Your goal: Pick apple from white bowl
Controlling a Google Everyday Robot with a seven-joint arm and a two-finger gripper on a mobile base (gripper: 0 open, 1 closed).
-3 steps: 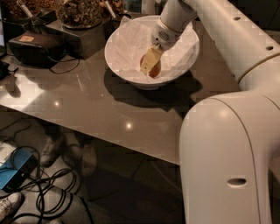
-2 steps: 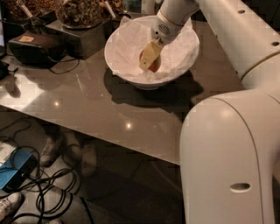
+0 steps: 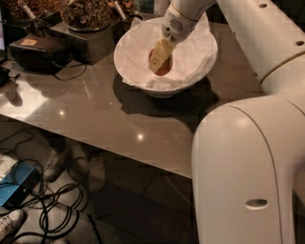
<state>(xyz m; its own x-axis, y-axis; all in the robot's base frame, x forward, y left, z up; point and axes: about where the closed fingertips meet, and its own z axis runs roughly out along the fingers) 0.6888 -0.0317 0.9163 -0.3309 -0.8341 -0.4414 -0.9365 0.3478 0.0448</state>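
Note:
The white bowl [image 3: 167, 90] stands on the grey table at the back middle, lined with crinkled white paper [image 3: 137, 44]. The red-orange apple [image 3: 165, 70] is held in my gripper over the middle of the bowl. My gripper [image 3: 158, 57] reaches down into the bowl from above right, and its yellowish tip lies right against the apple, covering part of it. The white arm runs up and to the right out of the picture.
Dark containers of brown snacks [image 3: 86, 12] stand at the back left on a dark box. A black case [image 3: 38, 51] with a cable lies left of the bowl. My white body [image 3: 248, 176] fills the right foreground. Cables and a blue box [image 3: 16, 188] lie on the floor.
My gripper has shifted slightly up and to the left inside the bowl. More of the apple's red skin now shows beside its tip.

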